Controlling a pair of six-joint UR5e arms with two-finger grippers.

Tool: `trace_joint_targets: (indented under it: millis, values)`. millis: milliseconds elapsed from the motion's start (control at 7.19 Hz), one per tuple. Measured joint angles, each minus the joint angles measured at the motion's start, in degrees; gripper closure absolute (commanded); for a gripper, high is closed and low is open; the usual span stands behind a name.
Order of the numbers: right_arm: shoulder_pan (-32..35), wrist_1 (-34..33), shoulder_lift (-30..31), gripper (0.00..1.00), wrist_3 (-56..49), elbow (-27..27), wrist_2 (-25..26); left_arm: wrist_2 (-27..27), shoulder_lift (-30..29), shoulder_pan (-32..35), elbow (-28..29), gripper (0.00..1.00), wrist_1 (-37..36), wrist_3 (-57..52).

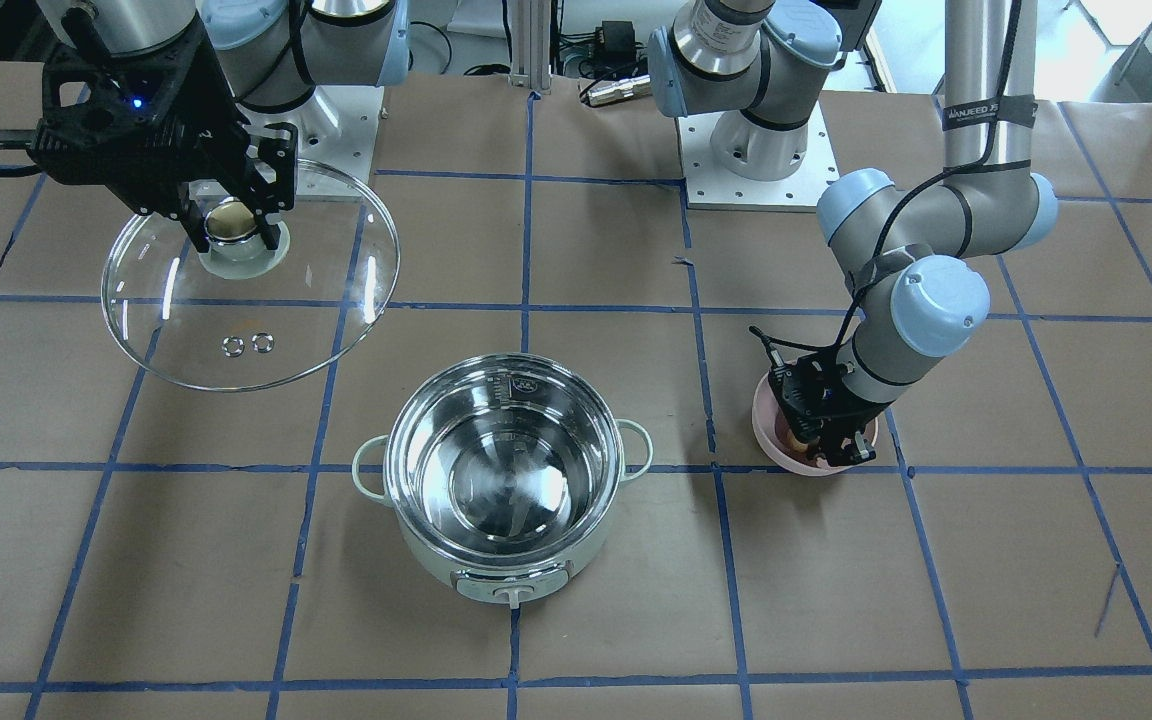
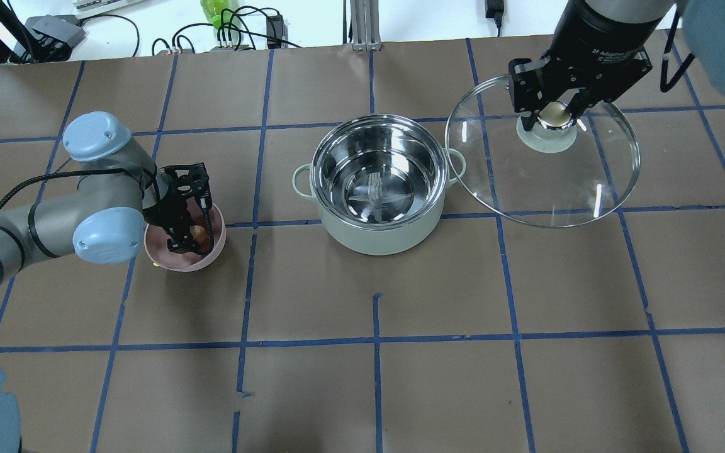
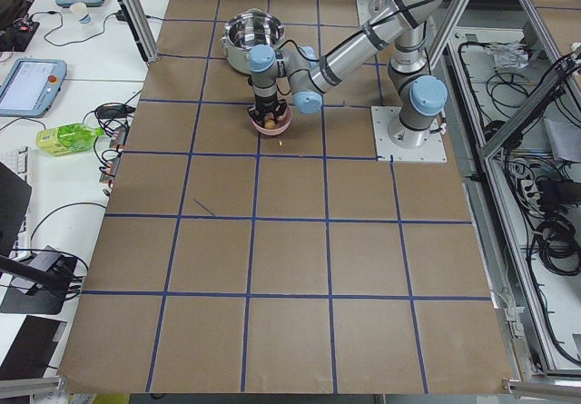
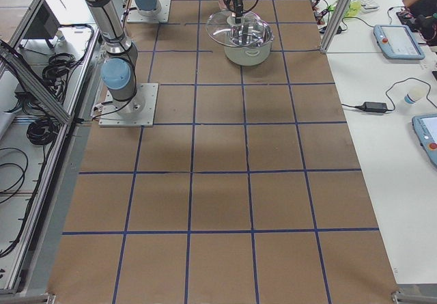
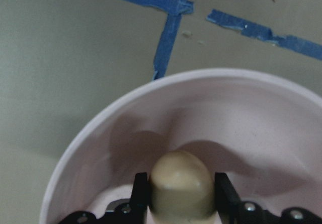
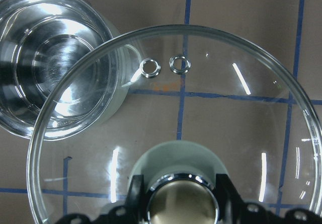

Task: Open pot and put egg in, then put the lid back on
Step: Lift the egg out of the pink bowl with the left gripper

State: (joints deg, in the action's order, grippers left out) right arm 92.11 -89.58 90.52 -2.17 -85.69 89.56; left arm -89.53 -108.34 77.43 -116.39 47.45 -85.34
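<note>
The mint-green pot (image 2: pixel 378 182) stands open in the middle of the table, its steel inside empty; it also shows in the front view (image 1: pixel 506 470). My right gripper (image 2: pixel 554 113) is shut on the beige knob of the clear glass lid (image 2: pixel 545 170) and holds the lid in the air to the pot's right, overlapping the rim in the right wrist view (image 6: pixel 201 108). My left gripper (image 2: pixel 192 234) is down in the pink bowl (image 2: pixel 214 248). Its fingers close on both sides of the tan egg (image 5: pixel 181 183).
The brown paper table (image 2: pixel 375 352) carries a blue tape grid. A small crumb lies on the table beside the bowl (image 3: pixel 282 140). Cables and devices lie beyond the far edge. The arm bases (image 1: pixel 746 150) stand at the robot's side.
</note>
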Motion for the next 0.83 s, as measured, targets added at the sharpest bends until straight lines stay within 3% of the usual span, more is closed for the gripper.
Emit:
trace_joint_targets:
  millis: [834]
  values:
    - [0.08, -0.07, 0.00, 1.00, -0.31, -0.41, -0.31, 0.06, 3.03, 0.43, 0.67, 0.87, 0.37, 3.77]
